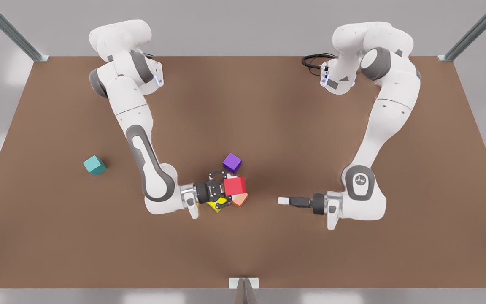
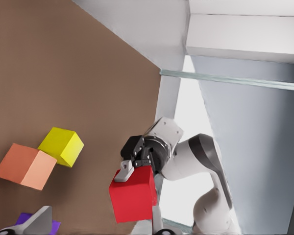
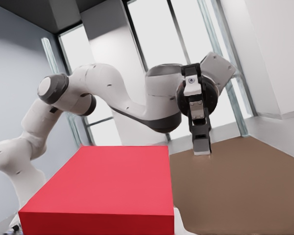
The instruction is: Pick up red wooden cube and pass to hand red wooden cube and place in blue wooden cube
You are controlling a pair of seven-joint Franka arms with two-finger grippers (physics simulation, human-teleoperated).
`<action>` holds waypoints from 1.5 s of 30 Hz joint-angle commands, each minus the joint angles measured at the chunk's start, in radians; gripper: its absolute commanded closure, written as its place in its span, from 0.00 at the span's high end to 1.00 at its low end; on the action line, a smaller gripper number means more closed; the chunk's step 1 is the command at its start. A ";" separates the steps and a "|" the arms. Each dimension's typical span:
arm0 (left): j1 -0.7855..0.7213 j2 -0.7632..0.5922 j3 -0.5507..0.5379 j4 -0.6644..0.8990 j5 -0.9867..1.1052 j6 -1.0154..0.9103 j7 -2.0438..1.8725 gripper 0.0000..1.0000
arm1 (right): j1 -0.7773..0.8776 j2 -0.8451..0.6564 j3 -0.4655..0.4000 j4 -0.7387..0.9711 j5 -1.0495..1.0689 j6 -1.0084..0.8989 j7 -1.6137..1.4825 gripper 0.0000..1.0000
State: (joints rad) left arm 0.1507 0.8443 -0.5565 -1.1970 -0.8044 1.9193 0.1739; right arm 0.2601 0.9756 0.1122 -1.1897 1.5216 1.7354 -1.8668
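Front view, right gripper (image 1: pixel 226 188) holding red wooden cube (image 1: pixel 235 185), raised

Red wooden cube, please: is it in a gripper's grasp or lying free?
Grasped: the right gripper clamps the red wooden cube on opposite faces; the left gripper waits nearby.

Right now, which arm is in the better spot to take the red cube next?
The left arm, most likely. The right gripper already holds the red wooden cube, so it can only offer it. The left gripper carries nothing and points straight at the cube across a gap of bare table.
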 commanded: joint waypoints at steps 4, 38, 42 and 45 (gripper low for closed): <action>-0.059 -0.246 -0.062 0.007 1.064 -0.533 -0.657 1.00 | -0.196 -0.205 -0.008 -0.117 -0.687 -0.059 0.210 0.56; -0.189 -0.611 0.374 -0.239 0.866 -0.603 -0.103 1.00 | -0.453 -0.675 -0.186 -0.883 -1.769 0.408 0.764 0.56; -0.189 -0.610 0.375 -0.239 0.864 -0.603 -0.103 1.00 | -0.453 -0.673 -0.186 -0.912 -1.770 0.443 0.764 0.56; -0.188 -0.610 0.374 -0.239 0.864 -0.603 -0.103 1.00 | -0.453 -0.675 -0.186 -0.938 -1.770 0.469 0.764 0.56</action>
State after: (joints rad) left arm -0.0370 0.2358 -0.1815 -1.4362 0.0597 1.3173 0.0474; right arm -0.1932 0.3016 -0.0735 -2.1219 -0.2420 2.1686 -1.1835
